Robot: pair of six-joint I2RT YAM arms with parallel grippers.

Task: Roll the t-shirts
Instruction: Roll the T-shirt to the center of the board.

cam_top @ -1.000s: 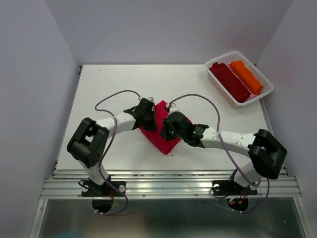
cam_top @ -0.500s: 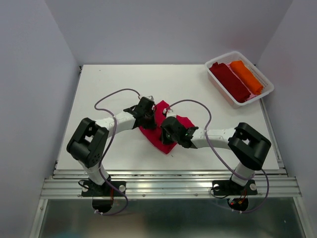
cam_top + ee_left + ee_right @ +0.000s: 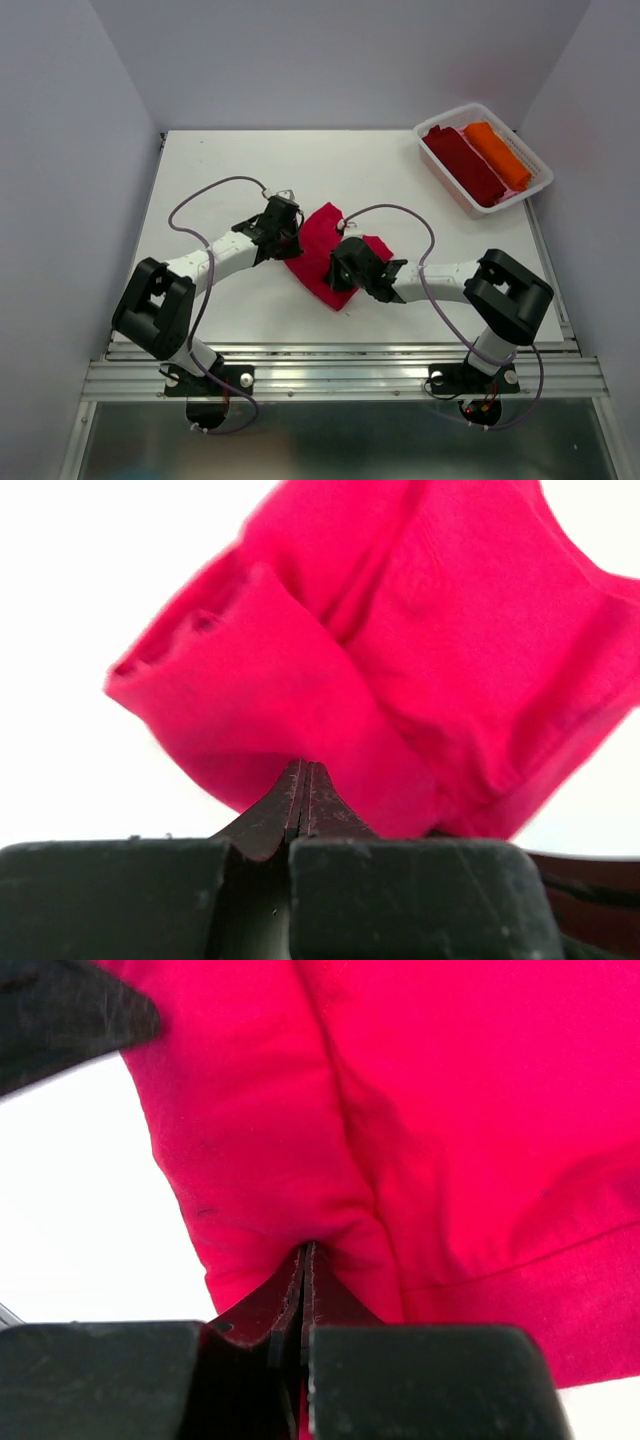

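Note:
The bright crimson-red t-shirt lies bunched on the white table between my two arms. My left gripper is at its left edge, jaws shut with the tips held above the cloth edge. My right gripper is at the shirt's near right side, shut on a puckered fold. In the wrist views the left gripper and right gripper both show jaws closed flat together. A dark maroon rolled shirt and an orange rolled shirt lie side by side in a tray.
The white plastic tray sits at the table's far right corner. Grey walls stand on three sides. Both arms' cables loop above the table near the shirt. A metal rail runs along the near edge.
My left arm has swung left, its gripper moving from over the shirt to its left edge. The shirt's upper part now shows wider. My right gripper has shifted slightly along the near side.

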